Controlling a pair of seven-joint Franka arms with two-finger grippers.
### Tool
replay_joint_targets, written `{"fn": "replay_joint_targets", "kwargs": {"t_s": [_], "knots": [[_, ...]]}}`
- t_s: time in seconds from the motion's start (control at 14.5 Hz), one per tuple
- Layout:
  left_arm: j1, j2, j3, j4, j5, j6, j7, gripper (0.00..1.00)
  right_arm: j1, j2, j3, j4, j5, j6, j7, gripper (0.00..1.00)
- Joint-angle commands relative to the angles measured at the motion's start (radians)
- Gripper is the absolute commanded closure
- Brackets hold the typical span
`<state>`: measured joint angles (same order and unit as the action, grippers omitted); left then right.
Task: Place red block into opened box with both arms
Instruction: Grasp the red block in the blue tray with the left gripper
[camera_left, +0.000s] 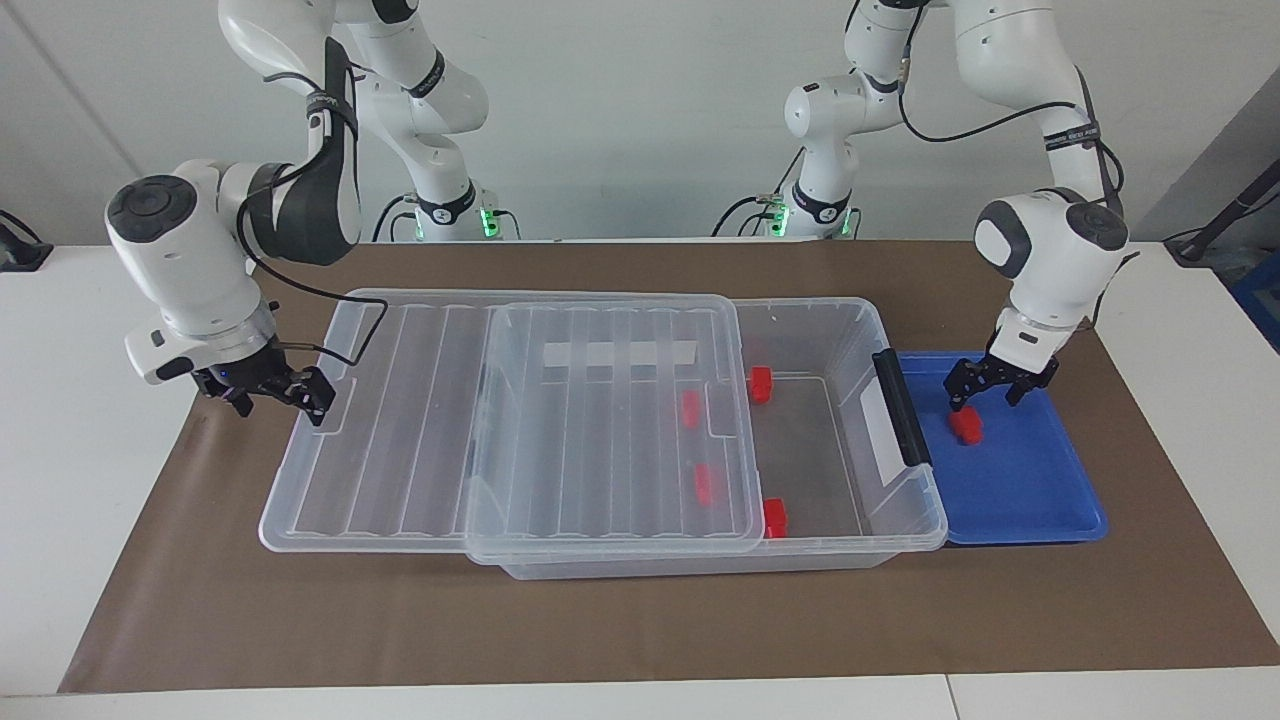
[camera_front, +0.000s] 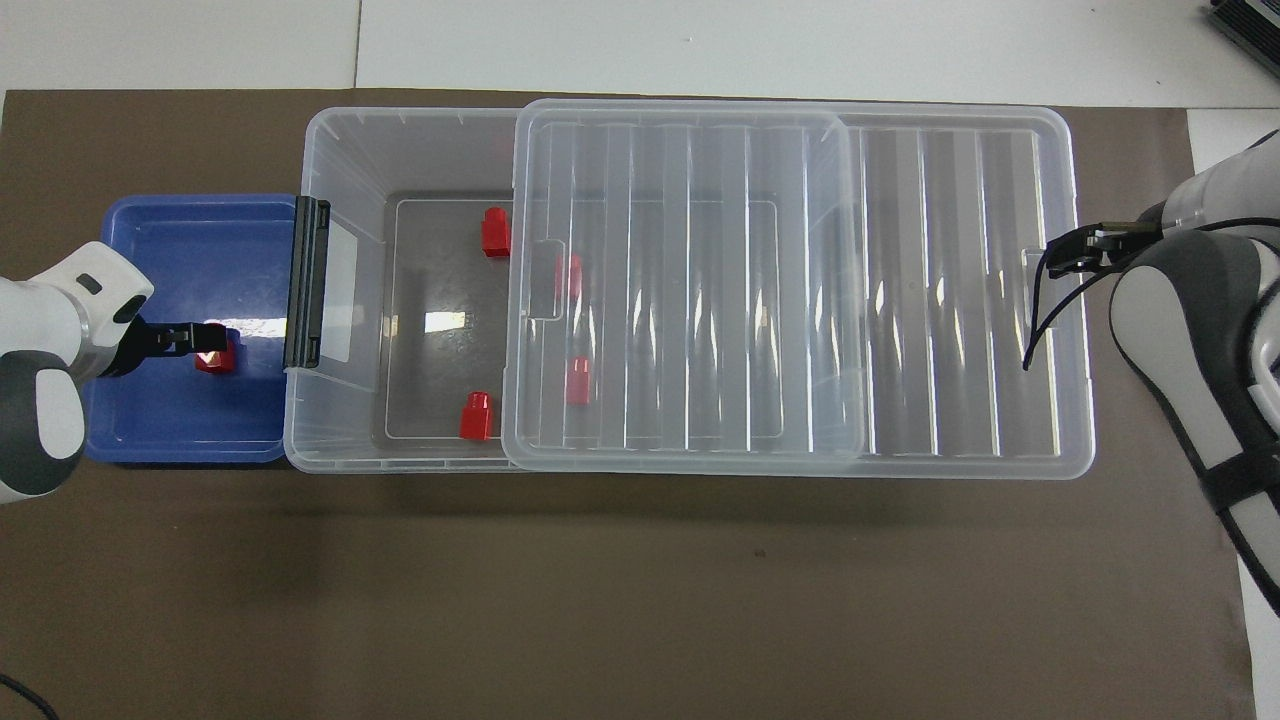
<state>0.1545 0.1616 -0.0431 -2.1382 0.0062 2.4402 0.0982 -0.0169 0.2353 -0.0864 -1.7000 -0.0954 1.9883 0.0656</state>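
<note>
1. The left tool (camera_left: 985, 390) hangs low over the blue tray (camera_left: 1040, 505), just above the red block (camera_left: 966, 426). Its two fingers are spread wide and hold nothing.
2. The right tool (camera_left: 275, 392) is at the edge of the clear lid (camera_left: 400, 430), at the right arm's end of the desk (camera_left: 60, 420). Its fingers look wide apart. I cannot tell if they touch the lid's rim.
3. The red block is small, shiny and has a little step on top. It lies alone in the tray, which is smooth blue plastic with a low rim.
4. The box (camera_left: 850, 330) is big, flat and see-through, with a black handle (camera_left: 900, 405) and a white label at the tray's end.
5. The lid has long ribs. It covers most of the box and sticks out past one end.
6. Four other red blocks (camera_left: 761, 383) lie in the box, two under the lid.
7. Brown paper (camera_left: 640, 620) covers the white desk.
</note>
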Motion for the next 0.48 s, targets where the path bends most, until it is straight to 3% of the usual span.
{"fn": "replay_joint_targets", "kwargs": {"t_s": [0.0, 0.41], "knots": [[0.011, 0.026, -0.008, -0.009, 0.014, 0.043, 0.005, 0.0, -0.014, -0.014, 0.01, -0.003, -0.024, -0.025, -0.02, 0.0], [0.014, 0.056, -0.008, -0.012, 0.014, 0.066, 0.005, 0.0, 0.003, -0.086, 0.024, -0.003, -0.001, -0.032, -0.001, 0.0]]}}
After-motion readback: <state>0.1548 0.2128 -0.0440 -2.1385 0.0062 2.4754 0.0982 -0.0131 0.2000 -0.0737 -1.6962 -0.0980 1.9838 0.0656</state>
